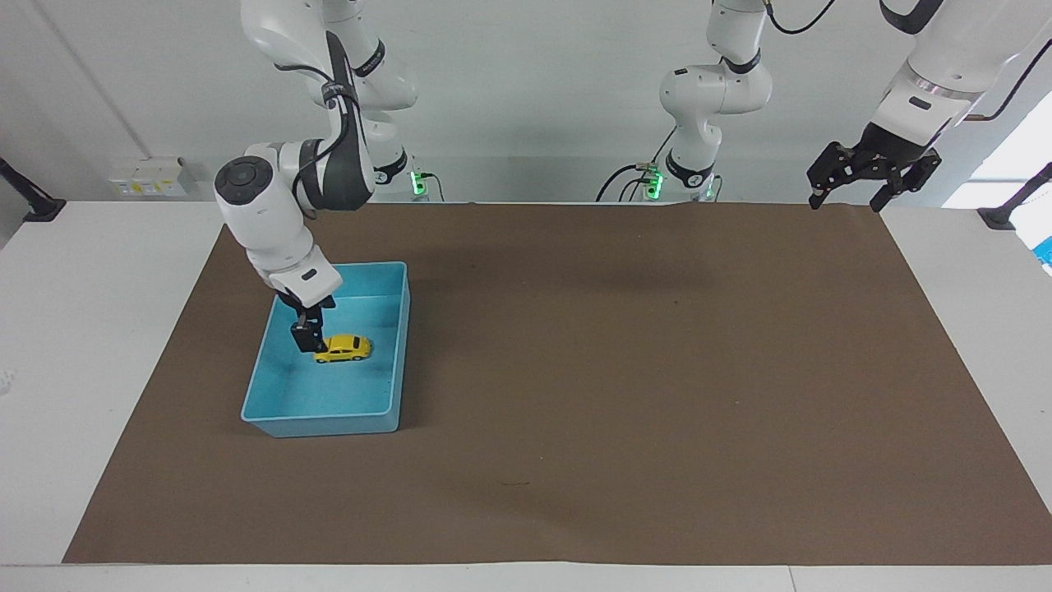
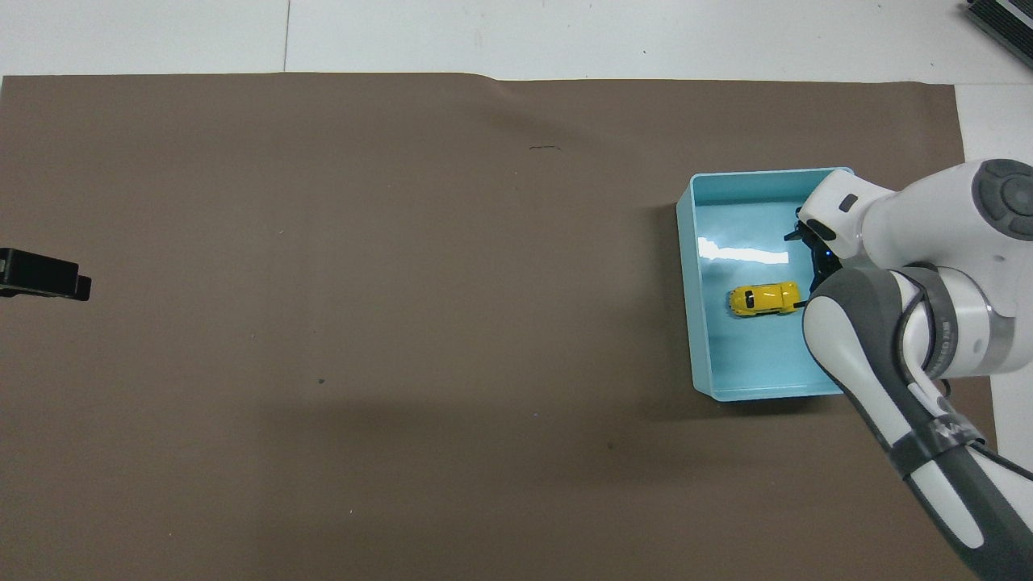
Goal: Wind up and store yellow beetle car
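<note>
Facing view: small yellow beetle-shaped toy car (image 1: 343, 349) lies on the floor of the light blue rectangular plastic tray (image 1: 400, 345) on the brown table mat (image 1: 657, 370). Right gripper (image 1: 302, 335) hangs above the tray, higher than the car, toward the right arm's end, holding nothing; finger spread unclear. Left gripper (image 1: 871, 174) waits raised over the mat's corner, fingers spread. Overhead view: car (image 2: 763, 299) mid-tray, right gripper (image 2: 813, 260) over the tray beside it, left gripper (image 2: 44, 275) only partly seen.

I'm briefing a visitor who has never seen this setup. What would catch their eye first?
Probably the tiny bright yellow beetle car lying in the light blue plastic tray, toward the right arm's end of the brown mat. The right pincer hangs over the tray beside the car; the left pincer waits high over the mat's corner.
</note>
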### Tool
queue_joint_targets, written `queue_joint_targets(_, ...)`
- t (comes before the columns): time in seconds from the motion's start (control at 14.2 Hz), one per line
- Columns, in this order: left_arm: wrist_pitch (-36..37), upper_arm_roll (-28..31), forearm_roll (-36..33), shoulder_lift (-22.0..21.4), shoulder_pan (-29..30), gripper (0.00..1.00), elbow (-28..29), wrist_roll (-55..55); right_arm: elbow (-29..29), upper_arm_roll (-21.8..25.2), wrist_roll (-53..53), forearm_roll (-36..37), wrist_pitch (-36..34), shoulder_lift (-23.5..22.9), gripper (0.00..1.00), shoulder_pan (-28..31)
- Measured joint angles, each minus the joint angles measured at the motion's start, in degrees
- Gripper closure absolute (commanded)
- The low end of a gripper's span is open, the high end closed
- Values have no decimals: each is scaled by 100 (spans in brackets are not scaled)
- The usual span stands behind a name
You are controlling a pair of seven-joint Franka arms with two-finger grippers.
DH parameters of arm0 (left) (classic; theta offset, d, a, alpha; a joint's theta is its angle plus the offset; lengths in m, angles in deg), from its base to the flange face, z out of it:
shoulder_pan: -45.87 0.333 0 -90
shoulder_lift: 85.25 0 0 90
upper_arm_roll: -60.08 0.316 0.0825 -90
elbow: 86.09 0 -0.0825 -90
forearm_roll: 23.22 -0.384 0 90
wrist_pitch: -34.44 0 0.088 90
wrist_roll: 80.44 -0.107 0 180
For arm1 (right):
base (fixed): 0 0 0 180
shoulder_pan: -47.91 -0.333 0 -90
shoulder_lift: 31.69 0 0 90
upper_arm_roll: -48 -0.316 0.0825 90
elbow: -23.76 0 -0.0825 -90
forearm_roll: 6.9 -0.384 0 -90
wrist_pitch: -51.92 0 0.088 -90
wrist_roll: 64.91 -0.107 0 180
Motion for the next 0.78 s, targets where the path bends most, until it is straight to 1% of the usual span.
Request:
queue_joint_targets(0.49, 0, 0, 0, 0, 0, 0, 0, 0, -163, -6, -111, -114, -11, 1, 0, -35)
queue_joint_targets(0.78, 0, 0, 0, 0, 0, 0, 0, 0, -523, -8, -136, -171, -385, 23, 0, -36)
